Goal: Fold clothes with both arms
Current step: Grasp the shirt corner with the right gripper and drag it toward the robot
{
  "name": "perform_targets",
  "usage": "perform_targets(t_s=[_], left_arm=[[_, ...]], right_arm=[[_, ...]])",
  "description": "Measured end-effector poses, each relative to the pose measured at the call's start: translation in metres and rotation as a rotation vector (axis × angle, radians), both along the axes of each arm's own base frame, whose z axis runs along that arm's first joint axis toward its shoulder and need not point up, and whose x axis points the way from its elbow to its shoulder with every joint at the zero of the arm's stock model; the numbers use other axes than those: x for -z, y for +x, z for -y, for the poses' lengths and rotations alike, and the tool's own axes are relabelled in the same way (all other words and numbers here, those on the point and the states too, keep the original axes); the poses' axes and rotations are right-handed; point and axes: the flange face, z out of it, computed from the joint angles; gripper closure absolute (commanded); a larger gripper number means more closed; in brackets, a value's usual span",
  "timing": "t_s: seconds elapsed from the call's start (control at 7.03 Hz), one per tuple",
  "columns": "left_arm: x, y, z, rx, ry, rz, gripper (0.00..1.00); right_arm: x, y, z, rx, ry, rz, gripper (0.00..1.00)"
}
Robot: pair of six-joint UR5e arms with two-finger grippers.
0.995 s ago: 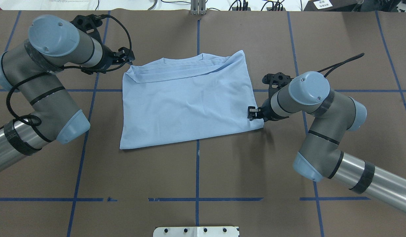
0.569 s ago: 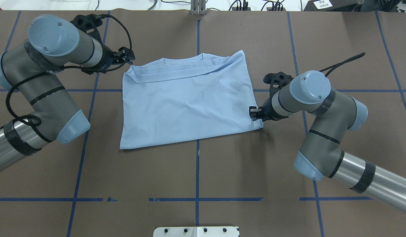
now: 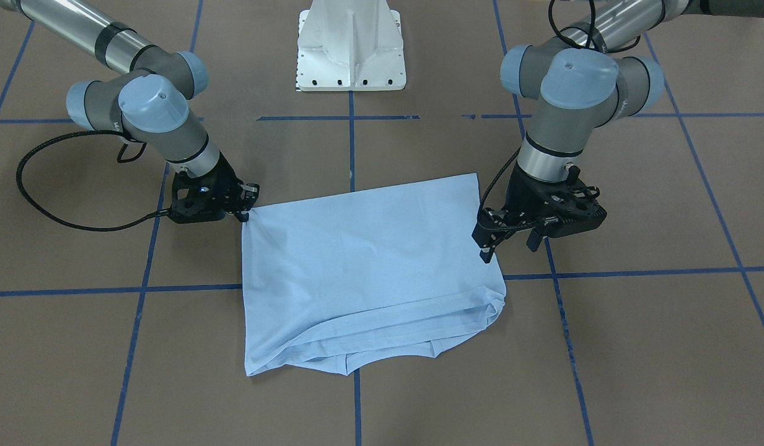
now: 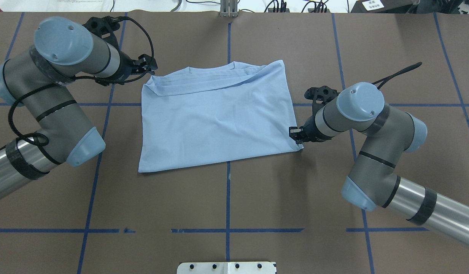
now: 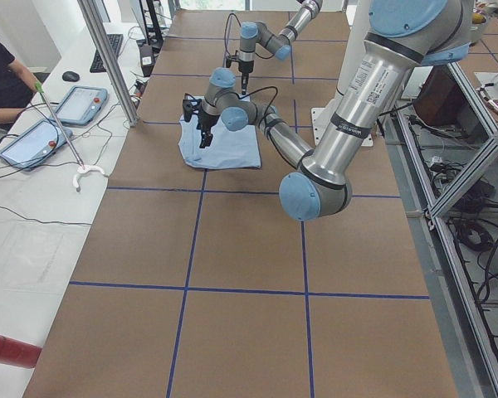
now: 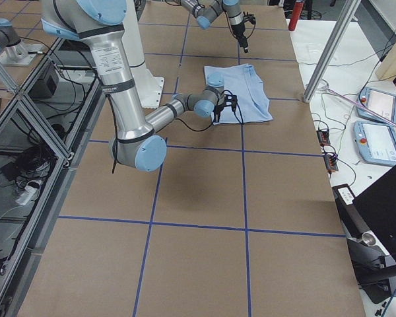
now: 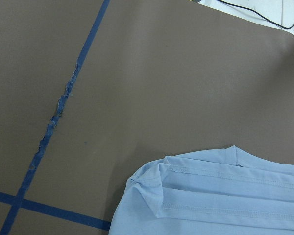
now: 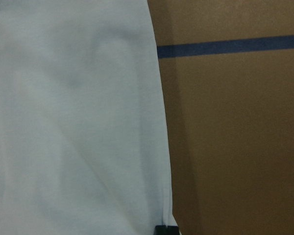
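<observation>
The T-shirt (image 4: 219,121) lies flat on the table (image 4: 257,198), folded to a rectangle. Its long axis runs across me from one gripper to the other, with the layered hems along the far edge. It spreads leftward and away from my right gripper (image 4: 296,134), which sits narrow at the near corner, apparently pinching fabric, though the fingers hide the contact. My left gripper (image 3: 509,244) hangs spread wide just beside the far opposite corner. The right is nearer; the left must drop onto its corner.
</observation>
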Motion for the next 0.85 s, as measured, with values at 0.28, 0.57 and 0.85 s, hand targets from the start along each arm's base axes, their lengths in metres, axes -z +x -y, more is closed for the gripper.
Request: perform_targets(t_s=[0.28, 0.57, 0.85], left_arm=[[0.000, 0.000, 0.000, 0.000, 0.001, 0.000, 0.01], [-0.001, -0.001, -0.001, 0.003, 0.001, 0.003, 0.01], [0.001, -0.002, -0.002, 0.004, 0.005, 0.000, 0.01]], right_arm=[[-0.008, 0.030, -0.078, 0.071, 0.009, 0.017, 1.00], [-0.019, 0.031, -0.182, 0.199, -0.004, -0.002, 1.00], [-0.013, 0.016, -0.291, 0.309, -0.007, -0.012, 0.00]])
